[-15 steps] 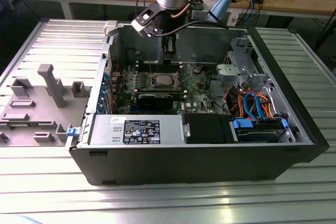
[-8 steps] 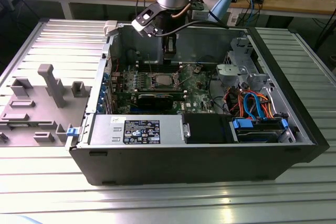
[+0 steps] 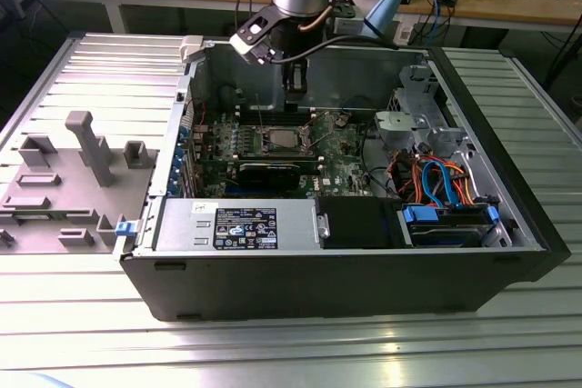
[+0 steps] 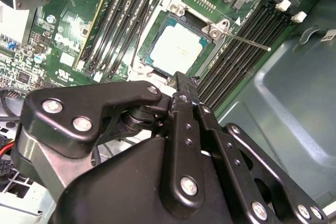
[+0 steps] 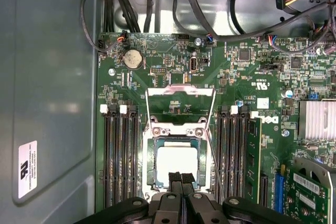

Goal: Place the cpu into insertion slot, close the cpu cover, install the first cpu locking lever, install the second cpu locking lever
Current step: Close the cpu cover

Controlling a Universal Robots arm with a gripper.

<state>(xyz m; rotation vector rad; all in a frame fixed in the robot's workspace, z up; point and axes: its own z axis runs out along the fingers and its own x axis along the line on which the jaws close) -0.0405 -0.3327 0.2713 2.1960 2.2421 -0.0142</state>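
My pincer [image 5: 181,178], tips pressed together on nothing, hangs just over the cpu [image 5: 177,162], which lies in the insertion slot [image 5: 150,167]. The cpu cover [image 5: 180,91] stands raised beside the slot. Dipping lower, I could shove the cpu askew.

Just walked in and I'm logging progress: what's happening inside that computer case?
The arm's tool, shut, hangs over the cpu inside the open computer case. The cpu already lies in the insertion slot. The cpu cover is flipped up, not yet closed, and a locking lever sticks out unlatched.
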